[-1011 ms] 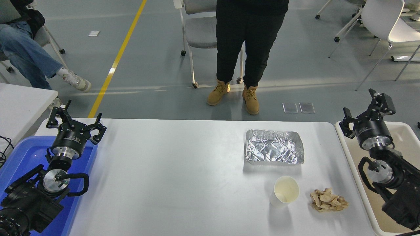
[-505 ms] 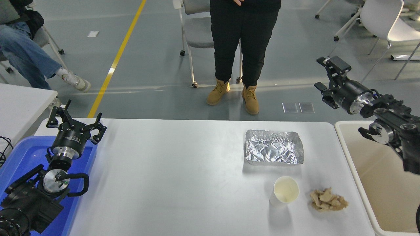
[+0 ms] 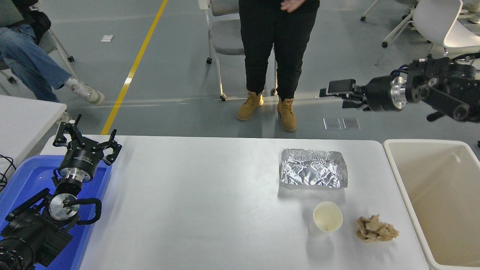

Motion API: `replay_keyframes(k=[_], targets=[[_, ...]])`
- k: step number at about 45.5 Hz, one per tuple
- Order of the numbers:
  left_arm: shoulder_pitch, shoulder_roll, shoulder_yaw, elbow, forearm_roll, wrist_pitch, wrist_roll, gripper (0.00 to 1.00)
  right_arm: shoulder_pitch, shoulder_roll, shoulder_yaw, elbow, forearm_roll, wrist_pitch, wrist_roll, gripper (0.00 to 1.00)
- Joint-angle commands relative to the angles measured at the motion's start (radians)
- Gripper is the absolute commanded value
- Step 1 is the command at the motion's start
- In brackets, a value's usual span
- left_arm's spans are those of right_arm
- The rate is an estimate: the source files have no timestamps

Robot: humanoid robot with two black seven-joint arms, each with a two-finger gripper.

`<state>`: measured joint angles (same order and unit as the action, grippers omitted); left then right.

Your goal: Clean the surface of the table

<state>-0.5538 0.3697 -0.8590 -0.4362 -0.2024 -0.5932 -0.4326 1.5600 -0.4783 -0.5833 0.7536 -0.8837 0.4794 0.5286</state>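
Observation:
The white table surface (image 3: 202, 202) fills the middle of the head view. On its right part lie a crumpled silver foil tray (image 3: 313, 173), a white paper cup (image 3: 327, 220) standing upright, and a crumpled brown paper wad (image 3: 375, 229) just right of the cup. My right gripper (image 3: 336, 95) is raised well above the table's far right edge, points left, and is open and empty. My left gripper (image 3: 87, 138) is parked open at the lower left over the blue bin (image 3: 22, 180).
A beige bin (image 3: 438, 202) stands against the table's right edge. A person in black trousers and tan boots (image 3: 275, 67) stands at the far side. Another person (image 3: 33, 63) sits at the top left. Chairs stand behind.
My right arm has risen from over the beige bin and swung up and left; the gripper now points left, high above the table's far edge. The left arm has not moved.

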Motion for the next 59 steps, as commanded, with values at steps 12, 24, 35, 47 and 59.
replay_keyframes(k=[12, 24, 35, 47, 59], targets=[[0.000, 0.000, 0.000, -0.001, 0.000, 0.000, 0.000, 1.00, 0.175, -0.150, -0.184, 0.426, -0.362, 0.041, 0.004, 0.99], [0.000, 0.000, 0.000, -0.001, 0.000, 0.000, 0.000, 1.00, 0.085, -0.264, -0.145, 0.448, -0.363, -0.014, 0.001, 0.98], [0.000, 0.000, 0.000, -0.001, 0.000, 0.000, 0.000, 1.00, -0.061, -0.267, -0.113, 0.446, -0.360, -0.140, -0.001, 0.98], [0.000, 0.000, 0.000, -0.001, 0.000, 0.000, 0.000, 1.00, -0.147, -0.255, -0.047, 0.446, -0.360, -0.186, -0.002, 0.98], [0.000, 0.000, 0.000, 0.001, 0.000, 0.000, 0.000, 1.00, -0.274, -0.178, 0.065, 0.399, -0.359, -0.265, -0.002, 0.98]])
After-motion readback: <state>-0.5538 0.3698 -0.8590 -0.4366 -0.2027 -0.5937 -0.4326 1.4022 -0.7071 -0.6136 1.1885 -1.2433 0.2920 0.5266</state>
